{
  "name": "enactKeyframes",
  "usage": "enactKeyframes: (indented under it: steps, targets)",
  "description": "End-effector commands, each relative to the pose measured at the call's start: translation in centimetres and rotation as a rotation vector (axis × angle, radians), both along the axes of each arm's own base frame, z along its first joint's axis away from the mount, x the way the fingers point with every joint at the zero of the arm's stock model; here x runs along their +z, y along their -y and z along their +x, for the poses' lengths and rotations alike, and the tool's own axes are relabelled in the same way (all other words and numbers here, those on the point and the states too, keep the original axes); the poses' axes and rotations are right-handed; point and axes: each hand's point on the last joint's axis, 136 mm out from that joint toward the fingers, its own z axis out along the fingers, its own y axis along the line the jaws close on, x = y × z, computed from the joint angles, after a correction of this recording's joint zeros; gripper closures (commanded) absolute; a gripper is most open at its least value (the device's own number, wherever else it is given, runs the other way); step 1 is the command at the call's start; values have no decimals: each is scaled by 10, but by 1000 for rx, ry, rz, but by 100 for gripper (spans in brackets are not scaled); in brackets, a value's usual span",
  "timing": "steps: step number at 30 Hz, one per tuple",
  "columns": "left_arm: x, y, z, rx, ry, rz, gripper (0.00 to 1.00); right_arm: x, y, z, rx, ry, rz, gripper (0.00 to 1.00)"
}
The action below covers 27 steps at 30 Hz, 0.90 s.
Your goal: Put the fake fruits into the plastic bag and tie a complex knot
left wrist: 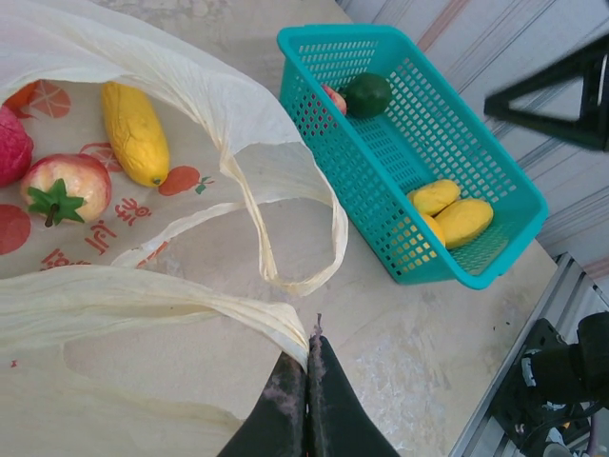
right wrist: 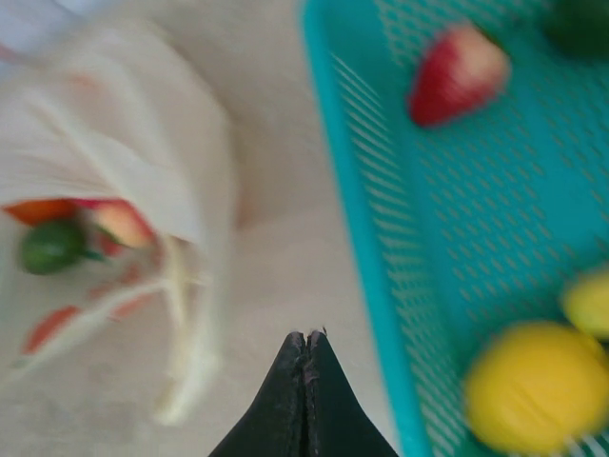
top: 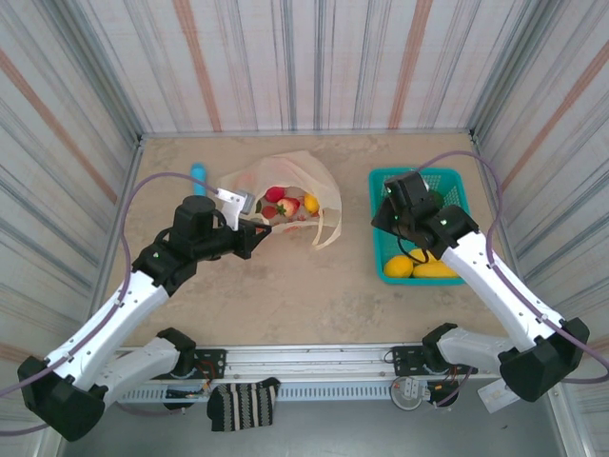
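The plastic bag (top: pixel 285 186) lies open at the middle back, cream with red prints. Inside it are fake fruits: a red apple (left wrist: pixel 65 186), a long yellow one (left wrist: pixel 133 133) and a green one (right wrist: pixel 52 245). My left gripper (left wrist: pixel 309 347) is shut on one loop handle of the plastic bag (left wrist: pixel 143 305), at the bag's near edge (top: pixel 265 228). The other handle (left wrist: pixel 285 257) lies slack on the table. My right gripper (right wrist: pixel 306 335) is shut on nothing, above the table beside the left rim of the teal basket (right wrist: pixel 352 238); its view is blurred.
The teal mesh basket (top: pixel 447 173) at the right holds yellow fruits (left wrist: pixel 447 209), a green one (left wrist: pixel 366 95) and a red one (right wrist: pixel 457 71). A blue object (top: pixel 198 173) lies left of the bag. Striped walls enclose the table. A striped sock (top: pixel 243 405) hangs over the front rail.
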Motion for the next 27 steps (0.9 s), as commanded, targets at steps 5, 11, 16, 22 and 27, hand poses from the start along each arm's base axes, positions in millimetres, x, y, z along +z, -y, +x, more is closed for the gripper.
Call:
enactKeyframes:
  steps: [5,11,16,22,27]
  targets:
    - [3,-1,0,-3,16,18,100,-54,86,-106,-351,-515,-235,100]
    - [5,-2,0,-1,23,16,100,-66,121,-150,-574,-660,-308,100]
    - [6,-2,0,-2,26,15,100,-100,116,-164,-618,-712,-189,100]
    - [8,-1,0,-7,30,8,100,-111,111,-116,-473,-552,-182,100]
    - [7,0,-1,-11,28,9,100,-108,121,-54,-438,-382,-225,100]
